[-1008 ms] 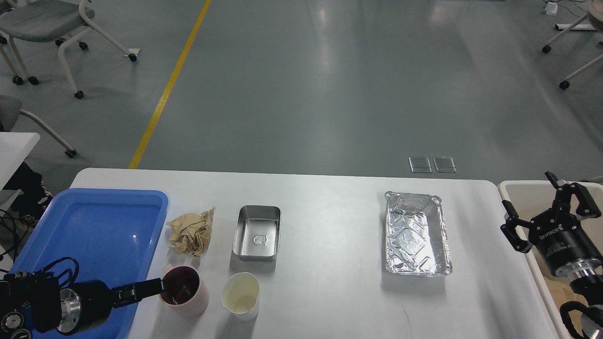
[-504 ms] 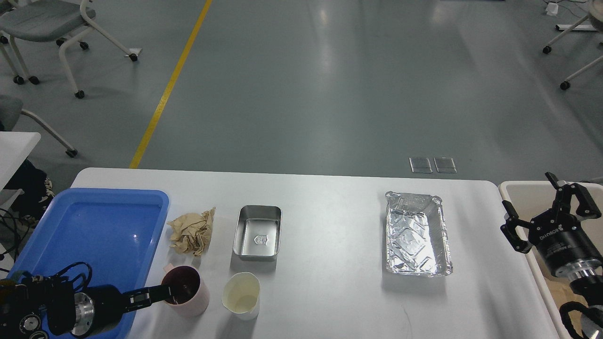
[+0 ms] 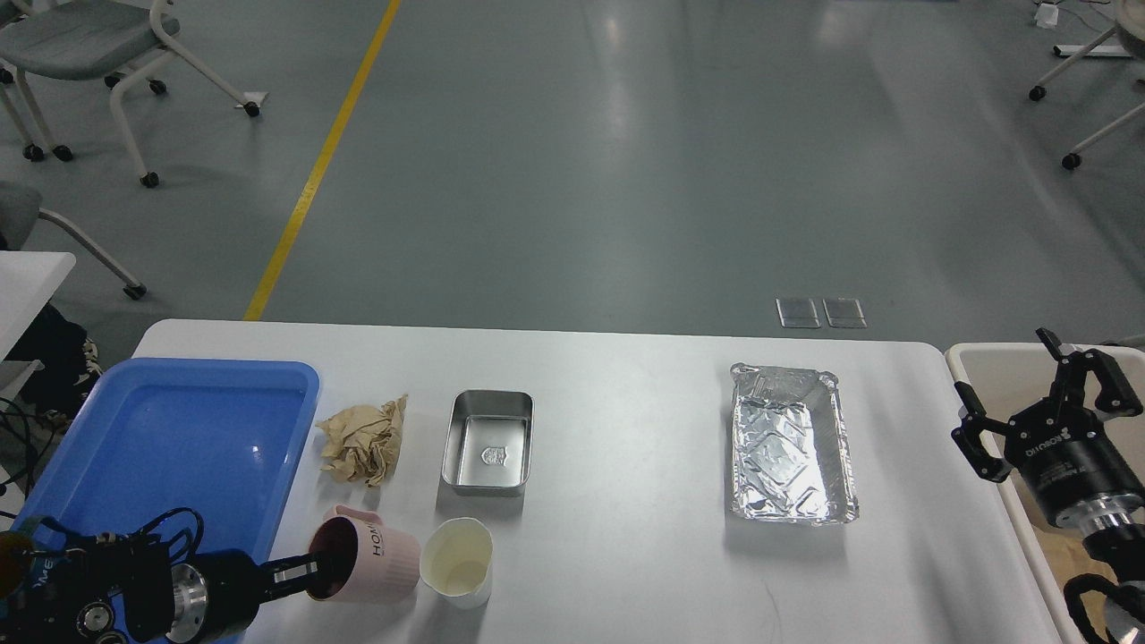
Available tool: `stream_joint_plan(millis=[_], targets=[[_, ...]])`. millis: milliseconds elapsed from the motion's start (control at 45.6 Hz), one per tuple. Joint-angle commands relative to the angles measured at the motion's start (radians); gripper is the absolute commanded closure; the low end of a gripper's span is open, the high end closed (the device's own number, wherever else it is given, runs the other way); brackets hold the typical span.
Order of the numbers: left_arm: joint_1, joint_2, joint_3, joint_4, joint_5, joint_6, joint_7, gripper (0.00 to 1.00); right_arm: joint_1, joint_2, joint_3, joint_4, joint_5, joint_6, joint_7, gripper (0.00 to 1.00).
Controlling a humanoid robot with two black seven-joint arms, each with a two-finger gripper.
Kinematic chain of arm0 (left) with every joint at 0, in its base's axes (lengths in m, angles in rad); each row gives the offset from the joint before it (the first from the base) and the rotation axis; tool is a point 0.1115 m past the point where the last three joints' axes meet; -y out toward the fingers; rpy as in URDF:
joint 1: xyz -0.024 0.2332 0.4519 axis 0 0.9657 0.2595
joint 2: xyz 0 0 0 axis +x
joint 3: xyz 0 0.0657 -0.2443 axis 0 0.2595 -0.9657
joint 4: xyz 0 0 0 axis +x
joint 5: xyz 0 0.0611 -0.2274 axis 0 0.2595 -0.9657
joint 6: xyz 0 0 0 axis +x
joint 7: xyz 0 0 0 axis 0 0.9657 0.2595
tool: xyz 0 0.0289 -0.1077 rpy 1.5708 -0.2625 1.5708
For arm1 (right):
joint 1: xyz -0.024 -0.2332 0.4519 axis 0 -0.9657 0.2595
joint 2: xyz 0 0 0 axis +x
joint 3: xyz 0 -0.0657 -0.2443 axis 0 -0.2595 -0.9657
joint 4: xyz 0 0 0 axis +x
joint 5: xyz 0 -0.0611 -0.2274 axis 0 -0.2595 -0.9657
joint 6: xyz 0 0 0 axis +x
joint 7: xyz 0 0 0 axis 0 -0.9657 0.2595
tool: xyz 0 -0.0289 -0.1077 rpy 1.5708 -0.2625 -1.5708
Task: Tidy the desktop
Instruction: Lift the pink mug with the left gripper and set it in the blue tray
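Note:
The white desktop [image 3: 626,420] fills the lower half of the head view. At its front left a pink mug [image 3: 371,562] leans over, its mouth turned left toward my left gripper [image 3: 309,571], which is shut on the mug's rim with one finger inside. A cream cup [image 3: 457,560] stands upright right beside the mug. Behind them lie a crumpled brown paper [image 3: 362,440] and an empty steel box [image 3: 488,443]. An empty foil tray [image 3: 790,444] sits to the right. My right gripper [image 3: 1042,395] hangs open off the table's right end, holding nothing.
A blue plastic tray [image 3: 170,429] lies on the table's left end, empty, with my left arm over its near corner. A beige bin [image 3: 993,362] stands beside the right end, under my right gripper. Chairs stand on the floor far behind.
My left arm has moved down and a little to the right. The pink mug, upright before, now tips over toward the gripper, showing lettering on its side. The right arm has not moved.

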Motion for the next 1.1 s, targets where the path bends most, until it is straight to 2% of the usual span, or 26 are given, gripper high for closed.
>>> stream_joint_plan(millis=[0, 175, 307, 482, 657, 811, 920, 1073], targets=[[0.001, 0.004, -0.003, -0.001, -0.001, 0.003, -0.021, 1.0, 0.0, 0.002, 0.0, -0.002, 0.0, 0.0, 0.0, 0.0], [-0.028, 0.028, -0.004, -0.015, -0.014, -0.002, -0.023, 1.0, 0.0, 0.002, 0.0, -0.002, 0.0, 0.0, 0.0, 0.0], [-0.047, 0.1, -0.01, -0.058, -0.019, -0.005, -0.023, 1.0, 0.001, 0.002, 0.0, 0.001, 0.0, 0.0, 0.0, 0.0], [-0.09, 0.258, -0.014, -0.15, -0.053, -0.02, -0.021, 1.0, 0.001, 0.003, -0.002, 0.001, 0.0, 0.0, 0.0, 0.0], [-0.125, 0.425, -0.02, -0.213, -0.068, -0.074, -0.026, 1.0, 0.001, 0.006, -0.006, 0.001, 0.0, 0.0, 0.0, 0.0], [-0.127, 0.533, -0.027, -0.222, -0.068, -0.095, -0.026, 1.0, 0.001, 0.003, -0.006, 0.001, 0.0, 0.0, 0.0, 0.0], [-0.122, 0.596, -0.024, -0.222, -0.068, -0.097, -0.041, 1.0, 0.003, 0.0, -0.006, 0.001, 0.0, 0.001, -0.002, 0.0], [-0.114, 0.613, -0.015, -0.215, -0.074, -0.095, -0.041, 1.0, 0.008, 0.0, -0.006, 0.001, 0.0, 0.001, 0.0, 0.0]])
